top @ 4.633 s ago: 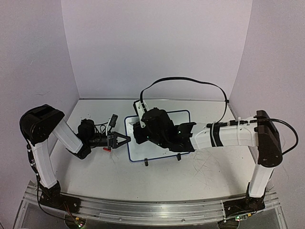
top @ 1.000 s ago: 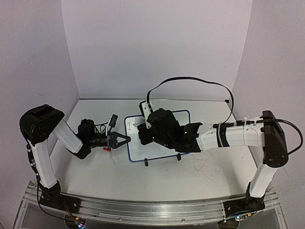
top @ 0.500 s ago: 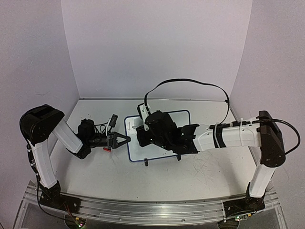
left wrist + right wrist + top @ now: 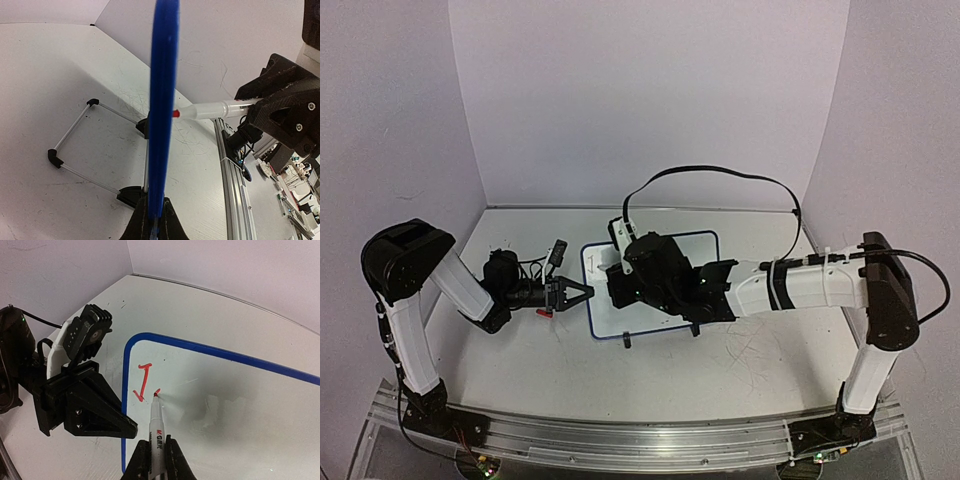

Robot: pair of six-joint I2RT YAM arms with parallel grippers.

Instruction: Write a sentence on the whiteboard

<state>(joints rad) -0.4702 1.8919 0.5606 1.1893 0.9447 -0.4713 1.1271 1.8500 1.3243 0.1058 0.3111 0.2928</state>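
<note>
- The sentence (image 4: 143, 382) is so far only a red "J" and a short red tick. Both sit near the left blue rim of the whiteboard (image 4: 260, 400), just ahead of the right jaws and slightly to their left.
- The red tip of the marker (image 4: 157, 432) touches the board at that tick, just right of the "J". Its white barrel runs straight back into the right jaws.
- The right gripper (image 4: 156, 444) is clenched on the marker barrel, one finger on each side. The board's glossy face spreads ahead of and to the right of these jaws.
- The left gripper (image 4: 154, 207) is clamped on the whiteboard's left edge. In the left wrist view the blue rim (image 4: 162, 100) rises edge-on straight out from between its jaws.
- To the left of those jaws, the board's thin wire stand (image 4: 75, 145) with black feet rests on the counter (image 4: 670, 370). To their right, the marker meets the board's face.
- The right arm (image 4: 800, 285) reaches across the counter from the right. Its forearm lies low and nearly level, with the wrist over the board.
- The left arm (image 4: 460, 285) is folded, upper link raised and forearm angled down. Its wrist is level and points right at the board's edge.
- A black cable (image 4: 720, 170) loops above the right arm.
</note>
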